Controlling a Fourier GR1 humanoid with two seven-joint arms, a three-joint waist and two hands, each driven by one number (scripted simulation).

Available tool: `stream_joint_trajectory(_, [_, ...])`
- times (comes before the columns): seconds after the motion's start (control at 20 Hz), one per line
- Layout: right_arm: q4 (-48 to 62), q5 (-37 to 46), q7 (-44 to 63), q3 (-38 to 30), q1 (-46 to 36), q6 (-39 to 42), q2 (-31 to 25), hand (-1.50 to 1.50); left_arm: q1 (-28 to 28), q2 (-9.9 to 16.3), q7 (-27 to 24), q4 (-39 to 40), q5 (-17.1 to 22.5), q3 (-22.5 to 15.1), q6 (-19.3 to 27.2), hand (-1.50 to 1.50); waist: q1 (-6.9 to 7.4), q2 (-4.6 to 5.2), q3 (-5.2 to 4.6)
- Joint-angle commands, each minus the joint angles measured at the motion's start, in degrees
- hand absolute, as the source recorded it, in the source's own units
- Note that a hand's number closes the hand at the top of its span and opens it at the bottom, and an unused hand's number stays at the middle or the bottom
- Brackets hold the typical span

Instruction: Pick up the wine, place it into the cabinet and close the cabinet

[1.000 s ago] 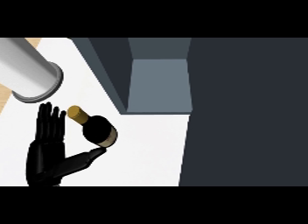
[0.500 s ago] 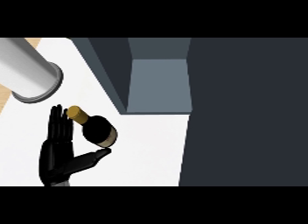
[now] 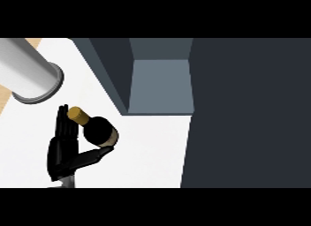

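Head view. One hand (image 3: 65, 152) enters from the lower edge at the view's left; which arm it belongs to cannot be told. Its fingers (image 3: 62, 126) are straight and held together, pointing up the frame; the thumb (image 3: 92, 155) sticks out to the right — nothing is pinched or gripped. The wine (image 3: 96, 128) stands on the white counter (image 3: 151, 150) just right of the fingers, touching or nearly touching them, its cork end up-left and its dark body above the thumb. A grey cylinder (image 3: 24, 70) lies at upper left. The cabinet (image 3: 161, 84) stands open beyond the wine — grey interior visible, dark door (image 3: 256, 114) at right.
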Motion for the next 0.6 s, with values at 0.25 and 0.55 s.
stream_joint_trajectory(0.25, [-8.41, -2.60, 0.87, 1.73, 5.31, 0.89, 0.59, -1.50, -4.67, 3.50, -3.30, 10.39, 3.43, 4.47, -6.04, -1.50, -0.14, 0.00, 0.01])
stream_joint_trajectory(0.55, [-8.75, 0.55, 1.15, 4.43, 5.37, 0.16, 1.97, -1.50, -4.16, -0.91, -8.39, 14.04, 2.12, -0.19, -0.87, -1.50, -0.12, -0.02, -0.01])
